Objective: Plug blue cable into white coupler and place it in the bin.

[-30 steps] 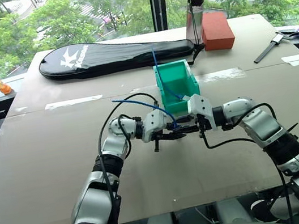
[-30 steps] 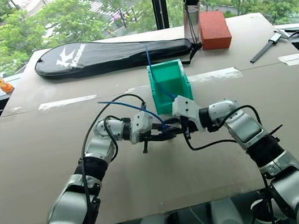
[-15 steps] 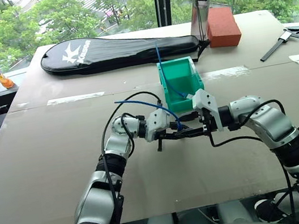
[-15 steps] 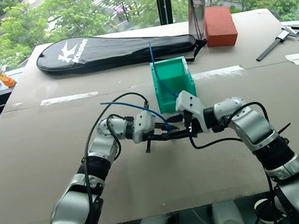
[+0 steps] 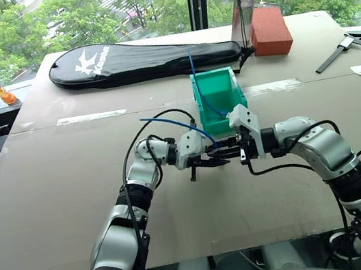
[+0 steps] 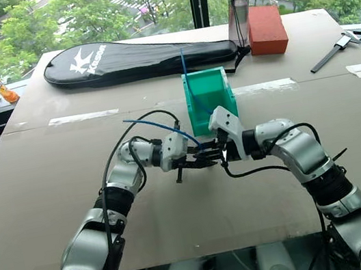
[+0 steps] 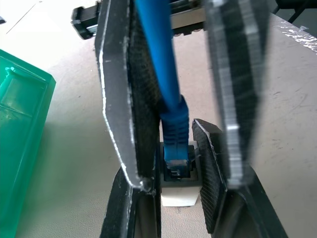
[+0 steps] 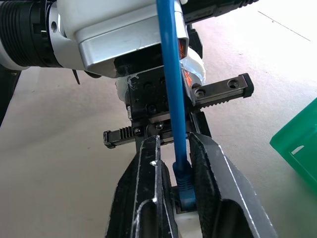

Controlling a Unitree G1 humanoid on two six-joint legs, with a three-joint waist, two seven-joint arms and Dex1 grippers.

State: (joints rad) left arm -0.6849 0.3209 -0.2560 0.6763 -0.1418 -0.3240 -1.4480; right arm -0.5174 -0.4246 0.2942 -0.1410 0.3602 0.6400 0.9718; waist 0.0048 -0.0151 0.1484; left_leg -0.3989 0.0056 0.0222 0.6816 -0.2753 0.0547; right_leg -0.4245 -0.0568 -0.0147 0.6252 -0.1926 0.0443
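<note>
Both pincers meet above the tabletop [image 5: 52, 198], just in front of the bin [image 5: 220, 100], pointing toward each other. The left pincer [image 5: 207, 162] is clenched on the coupler [image 7: 177, 196]; in the left wrist view the small white block sits squeezed between its two black fingers [image 7: 141, 124]. The cable [image 5: 178, 123] arcs up from the left wrist and comes down into the gap between the hands, and its blue boot [image 7: 174, 134] stands in the dark socket of the coupler. Whether the plug is fully seated cannot be told.

The right pincer [image 5: 239, 151] is partly open around the cable and starting to close: in the right wrist view its fingers [image 8: 151, 193] stand either side of the blue boot [image 8: 184, 181] just above the white block, with the cord [image 8: 171, 84] running straight up between them and across the front of the left hand. The coupler and cable end hang in the air between the two pincers, clear of the tabletop.

The bin stands upright, its low lip facing the robot, and a second blue cable [image 5: 203, 93] leans out of it over the far wall. Behind the bin lies a black racket bag [image 5: 133, 61], with a bottle [image 5: 241, 10] and a red brick-like block [image 5: 268, 29] beside its narrow end.
</note>
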